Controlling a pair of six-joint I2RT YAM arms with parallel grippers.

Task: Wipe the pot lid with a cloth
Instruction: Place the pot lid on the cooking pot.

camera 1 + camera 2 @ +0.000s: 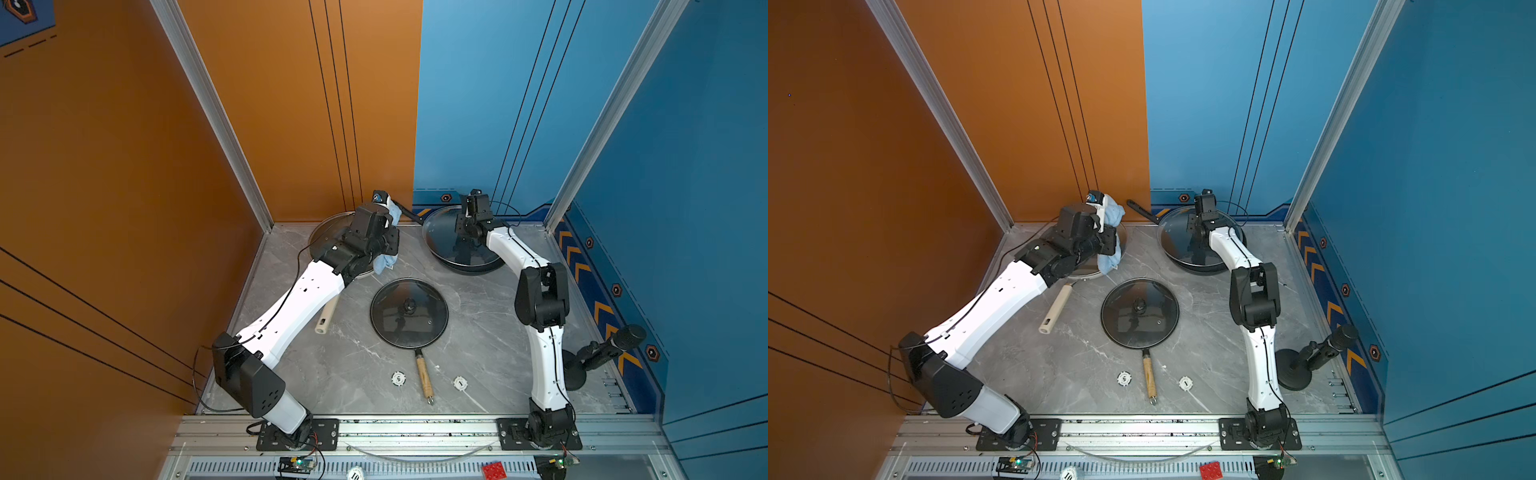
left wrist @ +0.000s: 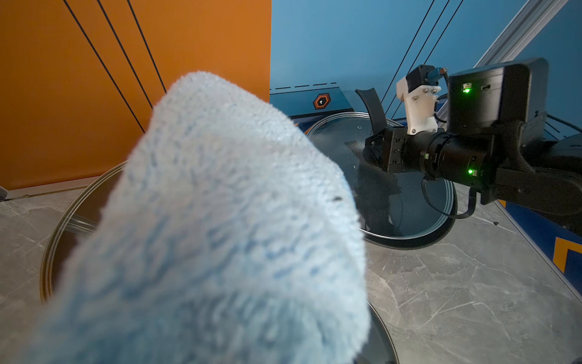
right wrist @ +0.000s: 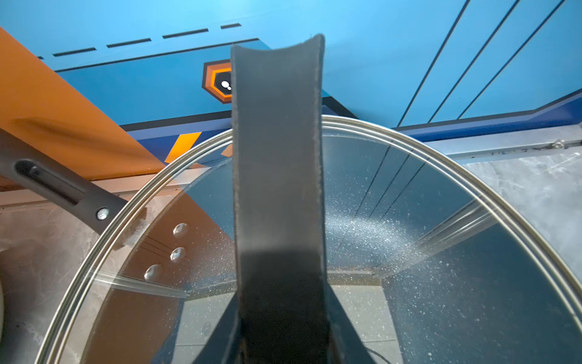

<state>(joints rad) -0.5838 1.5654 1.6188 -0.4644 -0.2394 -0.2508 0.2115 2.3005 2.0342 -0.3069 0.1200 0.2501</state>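
The pot lid (image 1: 440,237) (image 1: 1173,239) is glass with a steel rim and sits tilted on a black pan (image 1: 469,266) at the back right. White specks dust the glass (image 3: 378,227). My right gripper (image 1: 461,232) (image 1: 1194,230) (image 3: 282,340) is shut on the lid's dark curved handle (image 3: 277,141) (image 2: 373,110). The light-blue cloth (image 1: 384,262) (image 1: 1111,257) hangs from my left gripper (image 1: 390,243) (image 1: 1108,241), which is shut on it at the back left, apart from the lid. In the left wrist view the cloth (image 2: 220,220) hides that gripper's jaws.
A second lidded pan (image 1: 409,311) with a wooden handle (image 1: 424,378) lies mid-table. A third lid (image 1: 328,237) sits under my left wrist, and a beige handle (image 1: 326,318) sticks out from under the arm. Two white tokens (image 1: 398,378) (image 1: 460,383) lie near the front. A black microphone stand (image 1: 598,353) is at the right.
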